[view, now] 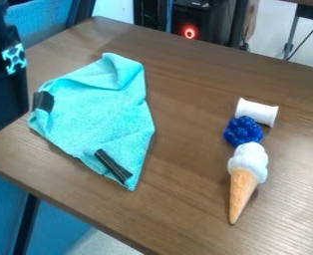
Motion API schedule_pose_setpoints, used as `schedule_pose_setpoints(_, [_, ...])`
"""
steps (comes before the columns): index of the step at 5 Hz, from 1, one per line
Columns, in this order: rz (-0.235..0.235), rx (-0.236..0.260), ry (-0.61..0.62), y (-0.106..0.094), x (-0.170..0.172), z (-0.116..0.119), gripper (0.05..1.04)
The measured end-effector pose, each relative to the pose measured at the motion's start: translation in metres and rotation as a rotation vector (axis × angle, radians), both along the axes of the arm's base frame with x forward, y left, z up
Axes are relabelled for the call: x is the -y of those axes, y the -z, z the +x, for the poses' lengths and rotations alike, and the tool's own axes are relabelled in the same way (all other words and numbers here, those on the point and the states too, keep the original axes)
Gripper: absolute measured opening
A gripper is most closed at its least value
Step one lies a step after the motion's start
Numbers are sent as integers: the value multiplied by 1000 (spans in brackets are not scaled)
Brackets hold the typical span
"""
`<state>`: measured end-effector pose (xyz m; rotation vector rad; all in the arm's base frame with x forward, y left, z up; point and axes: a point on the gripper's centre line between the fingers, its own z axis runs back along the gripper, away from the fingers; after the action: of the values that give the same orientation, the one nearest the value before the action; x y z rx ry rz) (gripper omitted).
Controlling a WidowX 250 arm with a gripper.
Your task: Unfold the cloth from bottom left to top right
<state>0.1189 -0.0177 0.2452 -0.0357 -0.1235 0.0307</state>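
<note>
At the left edge of the camera view, the black gripper (pixel 5 94) shows in part, just left of the cloth. The turquoise cloth (pixel 96 117) lies on the left part of the table as a crumpled, uneven diamond. Its top corner is bunched and folded over, and its lower corner points toward the front edge. One black piece (pixel 44 101) sits at the cloth's left corner, close to the gripper. Another narrow black piece (pixel 112 166) lies across the cloth near its lower corner. The gripper does not touch the cloth.
On the right side of the brown table (pixel 186 199) stand a white spool-like cylinder (pixel 257 111), a dark blue bumpy object (pixel 243 131) and a toy ice cream cone (pixel 246 172) in a row. The table's front edge runs diagonally below the cloth. Blue chairs (pixel 51 22) adjoin the table.
</note>
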Motion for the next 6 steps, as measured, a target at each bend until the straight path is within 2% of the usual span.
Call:
schedule_pose_setpoints(1, [1, -3, 4, 2, 0, 0, 1000])
schedule_pose_setpoints(2, [12, 62, -53, 7, -16, 11, 1000])
schedule_pose_setpoints(3, [-14, 151, -159, 17, -36, 28, 1000])
schedule_pose_setpoints(4, [-18, 214, -258, 34, -52, 49, 1000])
schedule_pose_setpoints(5, [11, 254, -341, 50, -67, 68, 1000])
schedule_pose_setpoints(6, [-37, 226, -382, 69, -79, 87, 1000])
